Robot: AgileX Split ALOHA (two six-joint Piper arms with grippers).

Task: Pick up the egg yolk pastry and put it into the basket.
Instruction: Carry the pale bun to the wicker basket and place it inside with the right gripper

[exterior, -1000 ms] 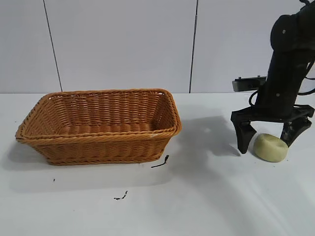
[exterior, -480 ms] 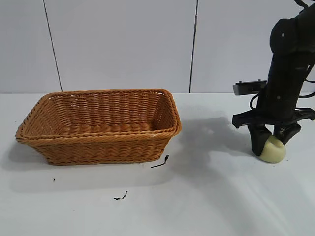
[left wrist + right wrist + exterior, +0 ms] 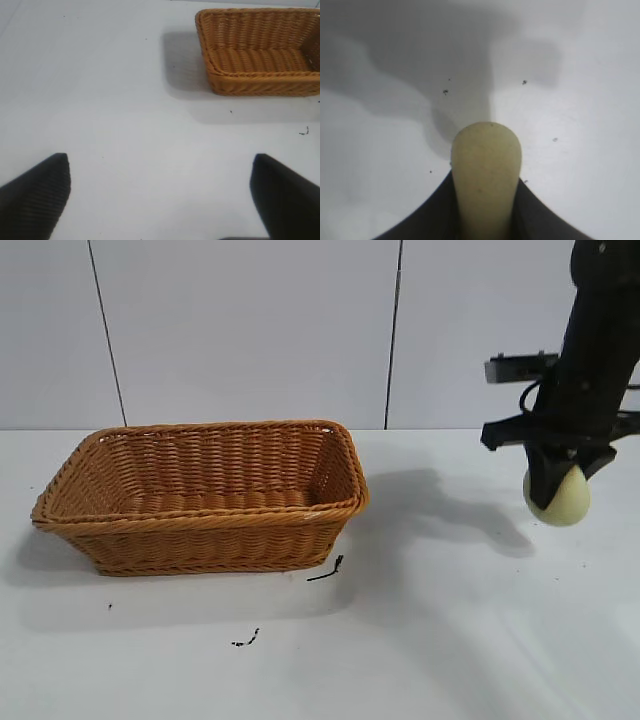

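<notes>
My right gripper is shut on the egg yolk pastry, a pale yellowish-green puck, and holds it in the air above the white table at the far right. In the right wrist view the pastry stands on edge, squeezed between the two black fingers. The orange-brown wicker basket sits on the table at the left, well apart from the pastry; it also shows in the left wrist view. My left gripper is open and empty over bare table, out of the exterior view.
A small black scrap lies by the basket's front right corner, and another black scrap lies nearer the front. The pastry's shadow falls on the table between basket and right arm.
My right gripper closed on the pastry, which lay on the table, and has lifted it clear of the surface. The basket has not moved.
</notes>
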